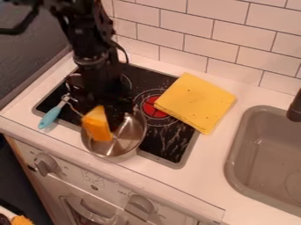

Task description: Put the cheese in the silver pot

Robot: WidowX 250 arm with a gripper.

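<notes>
The pot (132, 135) sits at the front of the stovetop (162, 147), with the cheese (97, 124) over its left part. The utensil (50, 117) lies left of the pot, across the stovetop's left border. The cloth (197, 101) lies behind and right of the pot, partly on the stovetop, partly on the counter (194, 178). The sink (264, 154) is farther right; the wall (223, 35) stands behind.

Cheese (100, 128): was orange, with a paler top
Pot (128, 135): was silver
Cloth (197, 101): was yellow, with tiny dark dots
Stovetop (166, 143): was black, with whitish streaks and a red circle
Utensil handle (50, 117): was light blue
Wall tiles (182, 20): were white, with thin dark lines in a brick pattern
Sink (258, 151): was grey
</notes>
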